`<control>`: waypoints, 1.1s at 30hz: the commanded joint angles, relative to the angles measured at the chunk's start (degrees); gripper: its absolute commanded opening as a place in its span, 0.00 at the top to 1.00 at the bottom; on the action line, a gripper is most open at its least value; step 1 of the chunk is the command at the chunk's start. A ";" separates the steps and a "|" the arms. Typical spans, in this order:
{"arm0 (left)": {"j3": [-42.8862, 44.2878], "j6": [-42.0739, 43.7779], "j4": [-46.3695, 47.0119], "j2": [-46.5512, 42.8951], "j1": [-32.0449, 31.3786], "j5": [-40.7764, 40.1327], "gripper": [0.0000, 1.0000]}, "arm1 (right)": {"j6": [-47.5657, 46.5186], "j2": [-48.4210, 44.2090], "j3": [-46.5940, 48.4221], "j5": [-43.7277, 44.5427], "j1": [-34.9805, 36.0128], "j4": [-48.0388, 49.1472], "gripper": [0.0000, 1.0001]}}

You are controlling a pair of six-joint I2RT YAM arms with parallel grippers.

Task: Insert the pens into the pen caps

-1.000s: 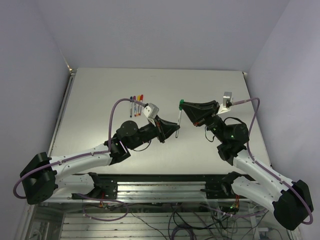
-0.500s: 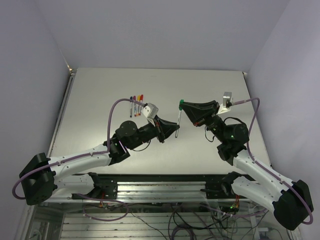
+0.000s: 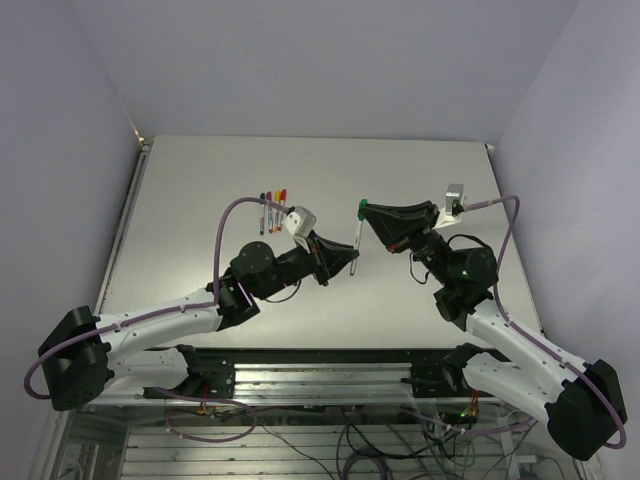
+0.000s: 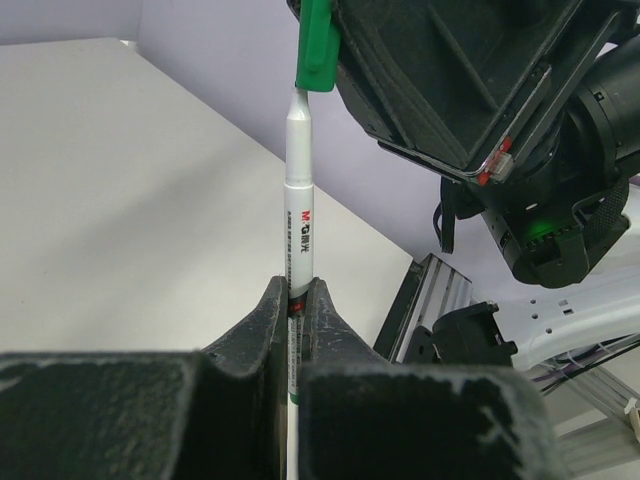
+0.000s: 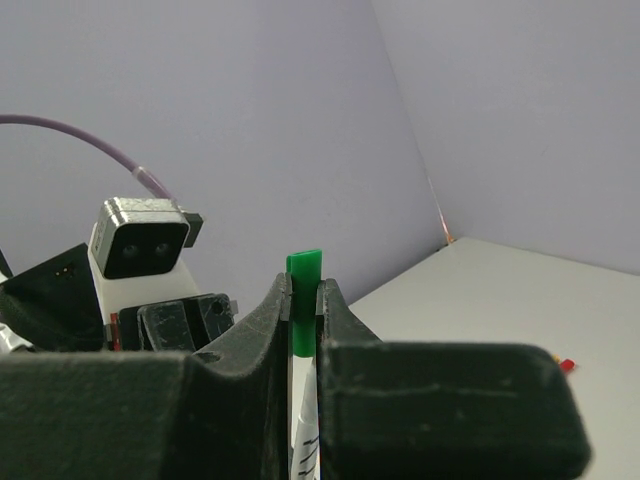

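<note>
- Green plastic forms the cap (image 4: 317, 45), a stubby, flat-sided piece with a clip along one face.
- Matte black and grainy, the fingers of the right claw (image 5: 304, 298) are pinched shut on the cap. In the right wrist view only its squared top shows above the fingertips.
- Pale grey-white and slim, the pen (image 4: 298, 200) is a smooth round barrel with small print. It steps down to a tapered nose.
- Clamped narrow on the pen's lower barrel, the left claw (image 4: 297, 297) leaves most of the pen standing out past its fingertips.
- Straight above the left claw's tips, the pen's nose meets the cap's open end. How deep it sits cannot be told.
- Both arms reach forward and bend inward, so the claws face each other tip to tip. The pen bridges the gap between them, raised off the grey tabletop (image 3: 190, 190).
- Four other pens (image 3: 271, 211) lie side by side on the tabletop, beyond and left of the left claw and apart from it. Their ends are purple, red and orange.
</note>
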 commanded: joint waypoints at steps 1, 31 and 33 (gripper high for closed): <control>-0.50 0.27 1.66 -2.01 -0.37 0.33 0.93 | -1.91 0.27 0.59 0.48 0.34 0.41 1.00; -2.12 -0.38 3.36 -1.41 -0.38 -3.09 0.93 | -0.64 0.03 0.89 -0.95 0.47 -0.41 1.00; -2.09 -0.54 3.51 -1.27 -0.36 -3.01 0.93 | -0.55 0.15 0.90 -1.00 0.49 -0.16 1.00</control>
